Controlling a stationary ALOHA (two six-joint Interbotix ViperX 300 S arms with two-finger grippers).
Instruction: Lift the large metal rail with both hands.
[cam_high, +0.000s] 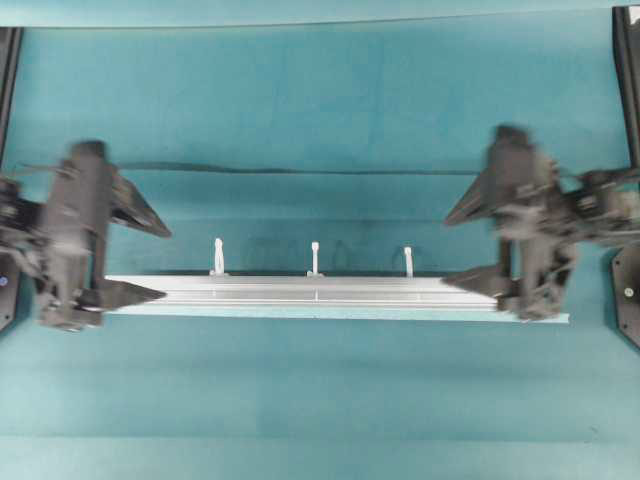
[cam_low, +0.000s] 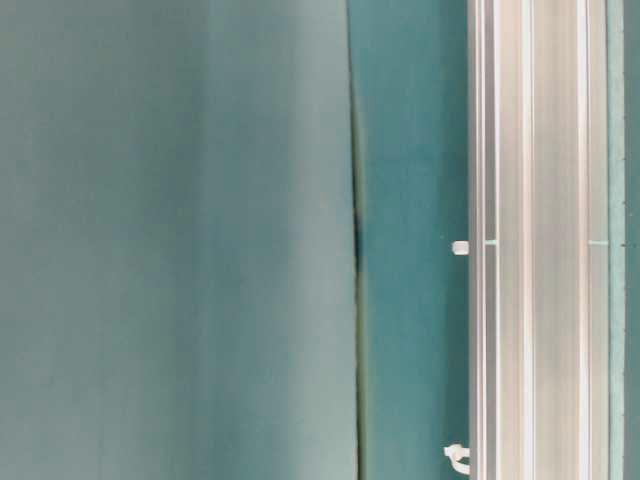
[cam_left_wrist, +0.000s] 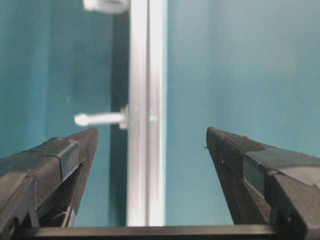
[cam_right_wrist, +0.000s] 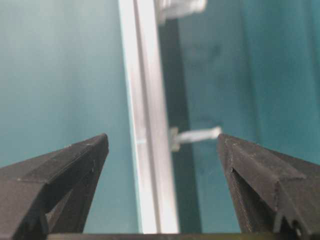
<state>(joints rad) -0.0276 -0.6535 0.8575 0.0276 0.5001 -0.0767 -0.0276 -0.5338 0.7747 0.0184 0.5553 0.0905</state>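
while the large metal rail (cam_high: 310, 292) lies flat on the teal bench (cam_high: 320, 400) in the overhead view, zip ties (cam_high: 314, 258) on its far side, the left end effector (cam_high: 160, 262) and right end effector (cam_high: 460, 247) straddle its ends, wide open, holding nothing. table-level view: only rail and bench. each wrist view: rail centred between spread fingers (cam_left_wrist: 65, 160), untouched.

Rail (cam_high: 310, 291) lies on table (cam_high: 320, 400) — a claw at each end.
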